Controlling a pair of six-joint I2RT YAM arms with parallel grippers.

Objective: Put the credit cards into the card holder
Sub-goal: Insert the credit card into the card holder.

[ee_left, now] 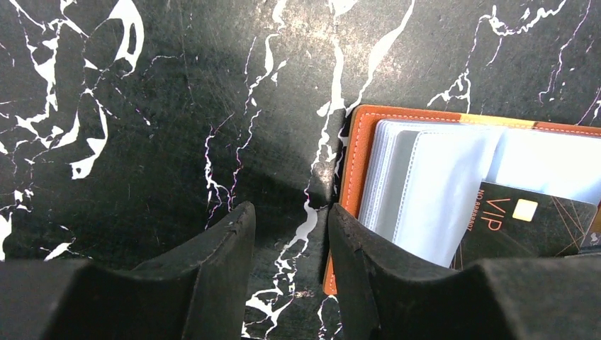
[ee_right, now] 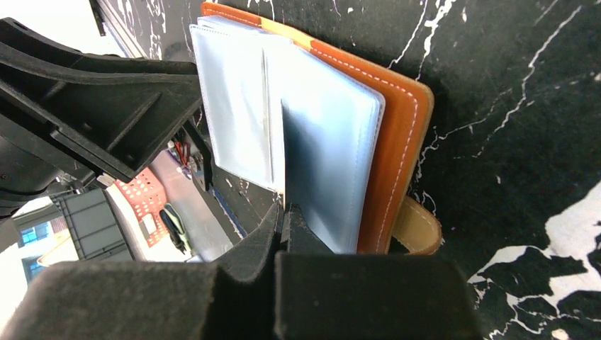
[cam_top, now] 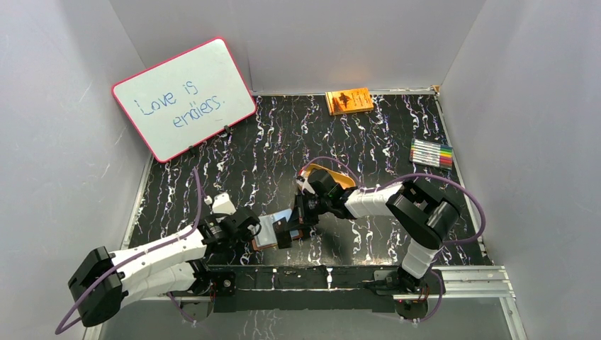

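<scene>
Left tool [ee_left: 289, 212] parted beside stitched leather card holder [ee_left: 352, 163], right tool [ee_right: 283, 212] clenched, nipping black VIP card

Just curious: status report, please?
Left end effector open at card holder edge. Right end effector shut at its sleeves. Black VIP card, unclear if seated. Nothing blocking.

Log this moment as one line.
left gripper open at card holder edge | right gripper shut at sleeves | credit card showing beside sleeves

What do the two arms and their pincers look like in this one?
The left arm and right arm have white links and bulky black joint housings, each trailing a looping purple cable. The left pincer and right pincer each have two matte black, wedge-shaped fingers.
</scene>
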